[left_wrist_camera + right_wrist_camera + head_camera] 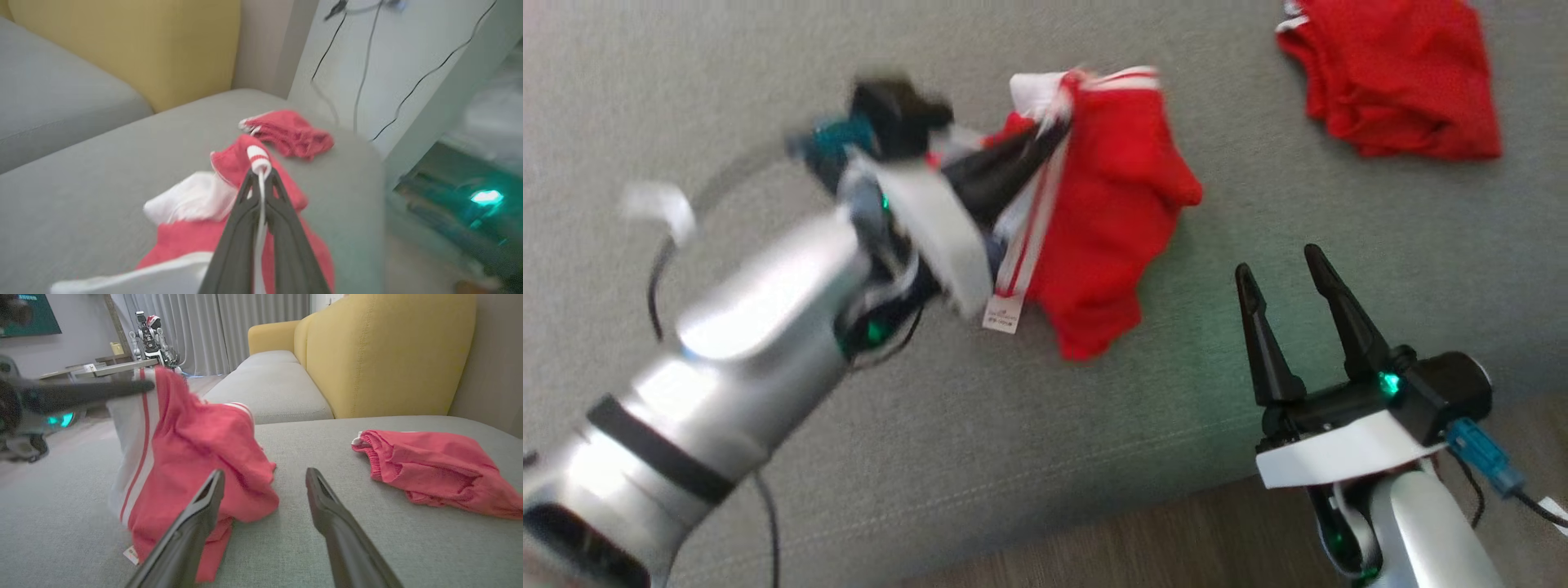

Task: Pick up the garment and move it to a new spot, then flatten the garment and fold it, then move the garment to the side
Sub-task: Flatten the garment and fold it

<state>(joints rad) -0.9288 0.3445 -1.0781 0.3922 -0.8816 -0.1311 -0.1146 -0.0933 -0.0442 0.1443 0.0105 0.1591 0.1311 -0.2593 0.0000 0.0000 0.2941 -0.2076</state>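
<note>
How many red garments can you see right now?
2. The held garment hangs from the shut left gripper, mid head view; the second garment lies folded to its right, untouched.

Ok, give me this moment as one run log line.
stage: pick-up | left tool: shut on red garment, striped edge raised, rest on grey cushion | right tool: open, empty | second red garment: lying apart

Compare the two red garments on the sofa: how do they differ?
The striped garment hangs pinched in the left gripper; the plain garment lies folded, untouched. The striped garment shows a white panel and tag; the plain garment looks nearly all red. Both are red, but only the striped one is crumpled.
</note>
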